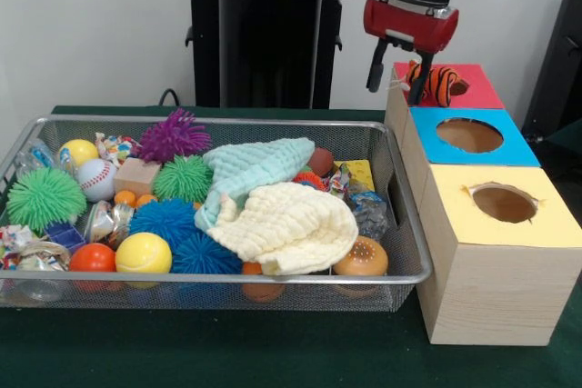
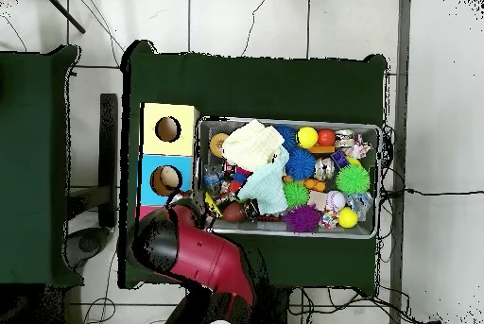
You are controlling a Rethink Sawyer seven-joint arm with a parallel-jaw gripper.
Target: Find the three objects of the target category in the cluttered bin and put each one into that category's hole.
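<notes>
My gripper (image 1: 395, 94) hangs over the red-topped box (image 1: 477, 90) at the far right, its two dark fingers (image 1: 375, 68) spread apart and open. An orange toy with dark and white stripes (image 1: 438, 84) sits in the red box's hole, just beside the right finger and not held. In the overhead view the red arm (image 2: 203, 254) covers the gripper and most of the red box (image 2: 148, 213). The wire bin (image 1: 209, 276) holds several spiky balls, smooth balls and two cloths.
Beside the bin stand a blue-topped box (image 1: 514, 152) and a yellow-topped box (image 1: 550, 224), each with an open round hole. A mint cloth (image 1: 259, 168) and a cream cloth (image 1: 291, 224) cover the bin's middle. A bun-shaped toy (image 1: 361, 258) lies at its front right corner.
</notes>
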